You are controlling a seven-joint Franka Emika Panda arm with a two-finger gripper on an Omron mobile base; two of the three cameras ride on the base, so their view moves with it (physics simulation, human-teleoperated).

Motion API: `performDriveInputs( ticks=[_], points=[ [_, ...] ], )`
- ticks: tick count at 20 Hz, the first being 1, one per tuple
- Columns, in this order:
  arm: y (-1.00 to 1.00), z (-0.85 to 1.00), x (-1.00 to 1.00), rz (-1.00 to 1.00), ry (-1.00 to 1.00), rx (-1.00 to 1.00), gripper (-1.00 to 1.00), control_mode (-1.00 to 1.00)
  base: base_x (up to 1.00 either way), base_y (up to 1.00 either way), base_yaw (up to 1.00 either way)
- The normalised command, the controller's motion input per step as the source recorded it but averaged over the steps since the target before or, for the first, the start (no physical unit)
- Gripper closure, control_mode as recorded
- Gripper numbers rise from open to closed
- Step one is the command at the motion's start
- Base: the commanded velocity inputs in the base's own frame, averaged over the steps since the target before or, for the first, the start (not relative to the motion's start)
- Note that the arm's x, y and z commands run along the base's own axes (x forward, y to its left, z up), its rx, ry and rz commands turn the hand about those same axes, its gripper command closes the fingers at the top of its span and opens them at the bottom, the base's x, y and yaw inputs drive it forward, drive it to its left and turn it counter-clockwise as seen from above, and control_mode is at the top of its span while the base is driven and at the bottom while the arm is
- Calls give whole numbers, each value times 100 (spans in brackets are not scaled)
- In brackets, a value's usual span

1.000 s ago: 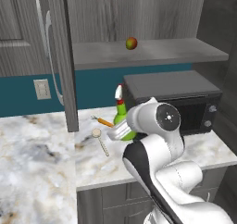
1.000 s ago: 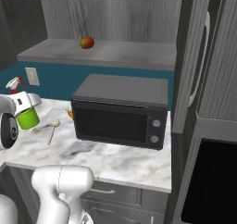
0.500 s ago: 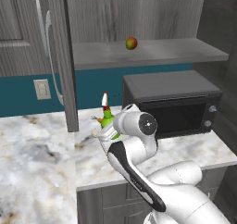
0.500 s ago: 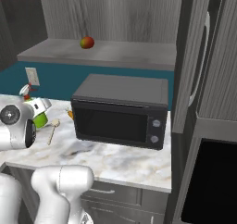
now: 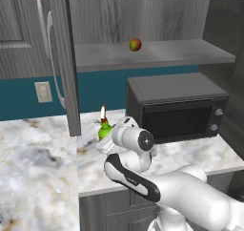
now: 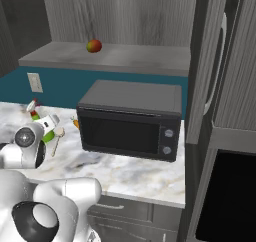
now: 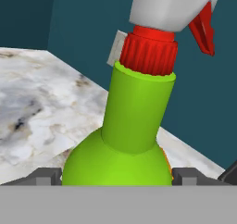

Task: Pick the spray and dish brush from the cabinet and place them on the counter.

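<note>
The spray (image 7: 134, 126) is pinched between the gripper (image 7: 115, 176) fingertips, and should be lowered upright onto the counter (image 5: 38, 168) before being released

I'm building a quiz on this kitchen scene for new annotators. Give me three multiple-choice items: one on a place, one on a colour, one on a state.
1. Where is the apple?
A. on the cabinet shelf
B. on top of the microwave
C. on the counter

2. What colour is the body of the spray?
A. blue
B. green
C. white

3. How does the microwave door stand?
A. wide open
B. taken off
C. shut

Answers: 1 A, the apple sits on the grey shelf above the microwave. 2 B, the hand view shows a green bottle with a red collar. 3 C, the door lies flush with the front.
</note>
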Motion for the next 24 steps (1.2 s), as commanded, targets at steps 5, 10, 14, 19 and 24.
performDriveInputs(
  ticks=[5, 10, 14, 19, 24],
  points=[
    [23, -35, 28, 0, -1, 10, 100, -100, 0, 0, 0],
    [36, -26, 25, 0, 0, 5, 100, -100, 0, 0, 0],
    [35, -38, 12, 1, 3, 3, 100, -100, 0, 0, 0],
    [44, -36, 21, 1, 4, 1, 100, -100, 0, 0, 0],
    [52, -16, 26, 0, 4, -1, 100, -100, 0, 0, 0]
  ],
)
